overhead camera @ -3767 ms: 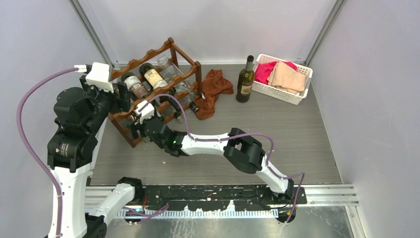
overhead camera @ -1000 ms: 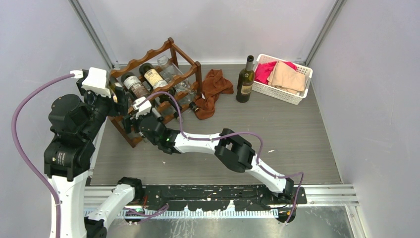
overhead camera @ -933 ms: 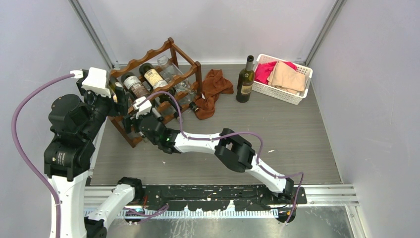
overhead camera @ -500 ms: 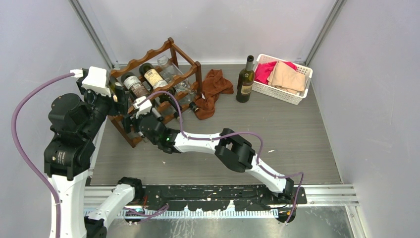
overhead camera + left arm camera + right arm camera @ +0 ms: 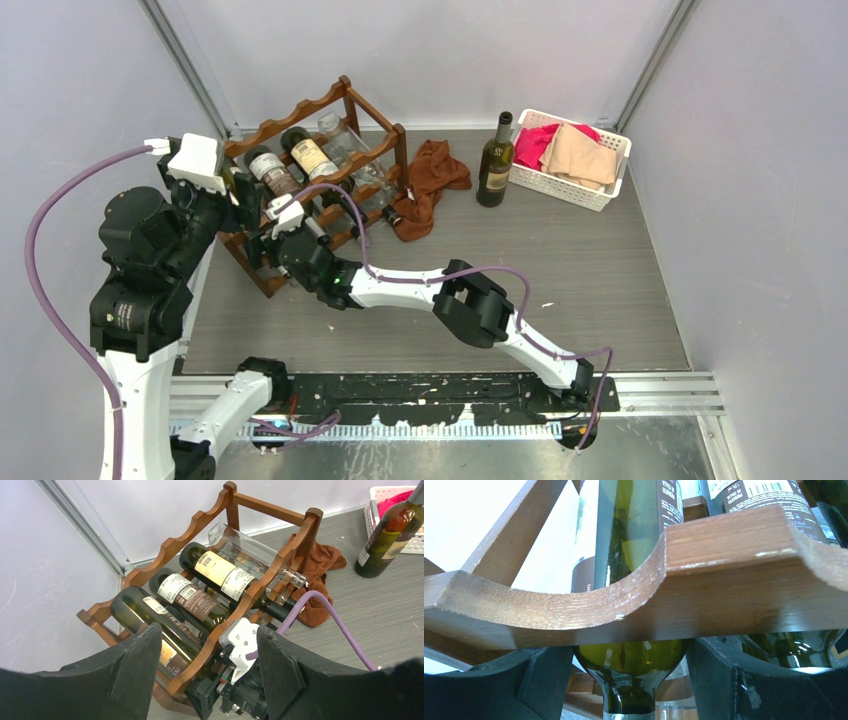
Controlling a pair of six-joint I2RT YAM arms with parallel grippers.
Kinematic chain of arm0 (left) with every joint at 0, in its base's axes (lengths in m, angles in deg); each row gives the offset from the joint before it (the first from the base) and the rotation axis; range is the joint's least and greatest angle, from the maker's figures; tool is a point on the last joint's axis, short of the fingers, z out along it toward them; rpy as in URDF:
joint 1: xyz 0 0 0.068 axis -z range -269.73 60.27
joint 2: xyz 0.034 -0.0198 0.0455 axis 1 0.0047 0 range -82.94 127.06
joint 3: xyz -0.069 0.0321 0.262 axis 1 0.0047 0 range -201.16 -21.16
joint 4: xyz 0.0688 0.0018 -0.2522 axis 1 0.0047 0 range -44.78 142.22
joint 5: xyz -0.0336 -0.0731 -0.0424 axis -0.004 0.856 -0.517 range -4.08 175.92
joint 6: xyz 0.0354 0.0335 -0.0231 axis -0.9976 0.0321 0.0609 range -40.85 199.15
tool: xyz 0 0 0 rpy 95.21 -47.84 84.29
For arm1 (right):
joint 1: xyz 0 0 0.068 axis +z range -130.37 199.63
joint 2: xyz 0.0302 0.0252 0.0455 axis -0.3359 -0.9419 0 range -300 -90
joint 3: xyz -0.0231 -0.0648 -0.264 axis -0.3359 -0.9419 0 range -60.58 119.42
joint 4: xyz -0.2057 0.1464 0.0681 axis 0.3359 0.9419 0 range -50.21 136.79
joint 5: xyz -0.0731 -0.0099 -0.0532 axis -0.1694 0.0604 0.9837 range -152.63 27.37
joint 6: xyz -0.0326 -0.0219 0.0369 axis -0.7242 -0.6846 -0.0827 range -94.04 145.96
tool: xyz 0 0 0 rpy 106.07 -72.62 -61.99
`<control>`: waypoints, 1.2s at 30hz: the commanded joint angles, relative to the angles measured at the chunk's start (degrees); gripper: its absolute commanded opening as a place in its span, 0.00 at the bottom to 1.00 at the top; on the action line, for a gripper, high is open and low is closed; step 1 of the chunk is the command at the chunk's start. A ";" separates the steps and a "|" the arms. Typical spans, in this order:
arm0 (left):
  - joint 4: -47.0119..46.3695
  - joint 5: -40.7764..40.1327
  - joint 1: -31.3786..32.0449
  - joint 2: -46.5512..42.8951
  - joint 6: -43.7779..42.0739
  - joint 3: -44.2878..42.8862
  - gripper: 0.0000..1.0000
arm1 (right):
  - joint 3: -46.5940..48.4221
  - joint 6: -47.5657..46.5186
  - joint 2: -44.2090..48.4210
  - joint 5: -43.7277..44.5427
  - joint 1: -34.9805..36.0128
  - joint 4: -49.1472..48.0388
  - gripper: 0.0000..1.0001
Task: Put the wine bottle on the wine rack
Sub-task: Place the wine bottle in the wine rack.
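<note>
A dark reddish-brown wooden rack with scalloped rails (image 5: 290, 117) is seen far left on the worktop. A dark green glass wine bottle (image 5: 634, 665) is laid at its left end, shoulder beneath the front rail.

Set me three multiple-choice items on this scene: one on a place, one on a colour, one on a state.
1. Where does the upright wine bottle stand relative to the white basket?
A. Inside it
B. Beside it, on the table
C. Far from it, at the near edge

2. What colour is the cloth lying by the wine rack?
A. Brown
B. Blue
C. White

3. What state is the left gripper in?
A. Shut on a bottle
B. Shut on a rag
C. Open, holding nothing

Key: 1 B, the top view shows it standing just outside the basket wall. 2 A, it is rust brown in both views. 3 C, the left wrist view shows its fingers spread wide.
</note>
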 commanded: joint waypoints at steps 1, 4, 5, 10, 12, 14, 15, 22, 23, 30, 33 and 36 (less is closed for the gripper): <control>-3.69 1.14 0.06 0.11 0.10 -1.79 0.69 | 4.87 1.84 0.25 1.07 -0.71 -6.72 0.80; -3.71 1.18 0.06 0.11 0.18 -1.71 0.69 | 5.13 2.39 0.37 0.79 -0.68 -5.83 0.82; -3.78 1.22 0.06 0.15 0.15 -1.70 0.69 | 5.23 2.53 0.36 0.79 -0.70 -5.42 0.83; -4.09 1.46 0.06 0.29 0.28 -1.78 0.69 | 5.65 2.45 0.34 1.17 -0.73 -4.84 0.86; -4.20 1.53 0.06 0.35 0.28 -1.86 0.69 | 5.85 2.64 0.34 1.31 -0.71 -4.49 0.87; -4.18 1.60 0.06 0.31 0.28 -1.92 0.69 | 6.03 2.99 0.27 1.50 -0.69 -4.07 0.87; -4.22 1.60 0.06 0.29 0.28 -1.96 0.69 | 5.99 3.04 0.25 1.65 -0.75 -4.08 0.87; -4.30 1.88 0.06 0.22 0.46 -1.80 0.68 | 5.05 2.25 0.50 1.81 -0.75 -5.56 0.83; -4.30 1.88 0.06 0.20 0.54 -1.79 0.68 | 4.61 1.81 0.63 1.61 -0.72 -6.44 0.81; -4.78 2.00 0.06 -0.04 0.72 -1.72 0.68 | -0.56 -1.16 2.96 -1.41 -0.69 -13.87 0.78; -5.20 2.00 0.06 -0.22 0.65 -1.57 0.68 | -2.80 -2.08 4.27 -1.79 -0.43 -15.07 0.81; -5.64 1.92 0.06 -0.48 0.64 -1.33 0.69 | -4.97 -3.01 5.74 -2.68 -0.34 -16.27 0.83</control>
